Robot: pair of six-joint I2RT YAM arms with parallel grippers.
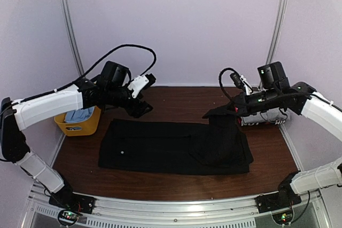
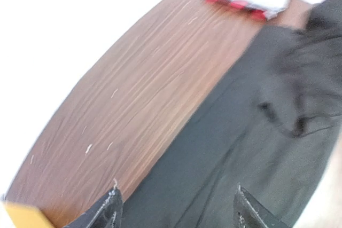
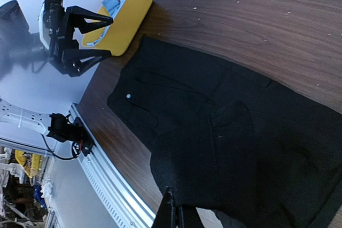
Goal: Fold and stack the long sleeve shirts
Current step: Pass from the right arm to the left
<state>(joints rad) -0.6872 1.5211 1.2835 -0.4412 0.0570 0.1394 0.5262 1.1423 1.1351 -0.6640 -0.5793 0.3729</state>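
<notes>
The right pincer [image 1: 231, 109] is pinched shut on a peak of the black shirt [image 1: 171, 148], holding that far right corner up off the table [image 1: 176, 100]. In its own wrist view the pincer [image 3: 176, 218] shows fingers pressed close together above dark cloth. From there the shirt spreads left, lying flat and long across the middle of the table, with a doubled-over patch at its right end below the raised corner.

The left pincer [image 1: 141, 105] hangs open and empty just above the shirt's far edge. Its wrist view shows the fingers [image 2: 107, 212] spread wide with nothing between them. The yellow basket [image 1: 80, 124] sits beyond, at the table's left edge.

This looks like the folding step, with the right side being brought over. Next, the raised corner wants handing over to the left pincer, which closes on it as the right one lets go. I see no grey shirt.
</notes>
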